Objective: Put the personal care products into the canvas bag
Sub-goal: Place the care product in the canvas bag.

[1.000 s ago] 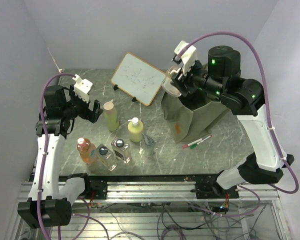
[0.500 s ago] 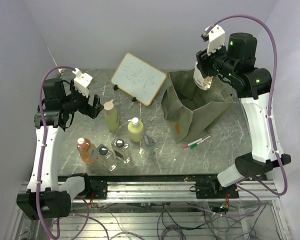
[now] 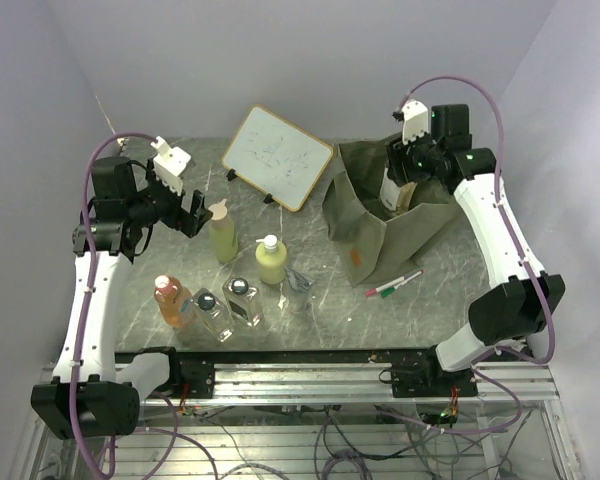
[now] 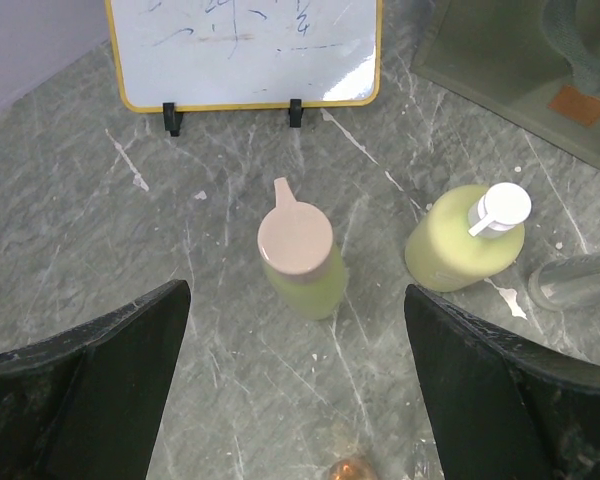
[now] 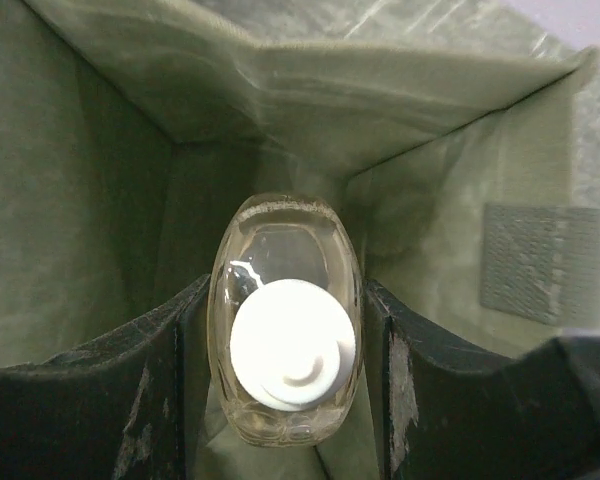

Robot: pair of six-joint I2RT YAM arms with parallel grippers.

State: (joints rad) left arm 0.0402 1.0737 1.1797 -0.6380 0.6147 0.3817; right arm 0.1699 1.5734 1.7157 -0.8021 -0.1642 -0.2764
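Canvas bag [image 3: 365, 238] stands open on the bench [image 3: 450, 262], mouth up. My right end effector [image 3: 393, 188] is down inside the bag's mouth, clenched on a white-capped bottle [image 5: 285, 330]. Wrist view: both fingers [image 5: 130, 400] press its sides, cap towards the camera, green bag wall [image 5: 80, 200] all round. Can't tell if the bottle touches the bag floor.

My left end effector [image 3: 187, 213] is well left of the bag, released, jaws wide, gripping nothing. It hovers over the pale-green bottle [image 4: 300, 265], not touching it.

Outside the bag, all to its left:
- pale-green bottle [image 3: 221, 232], upright, furthest of the two tall ones from the bag
- pump bottle [image 3: 271, 262], yellow-green, upright, nearer the bag
- clear bottle [image 3: 298, 285], just beside the pump bottle on the bag side
- two square glass bottles [image 3: 227, 306], side by side, left of the bag and nearer my bases
- orange-pink bottle [image 3: 168, 300], left of those, furthest from the bag

Whiteboard [image 3: 277, 157] stands propped just left of the bag's far corner. Marker pens [image 3: 393, 284] lie on the bench right at the bag's near side.
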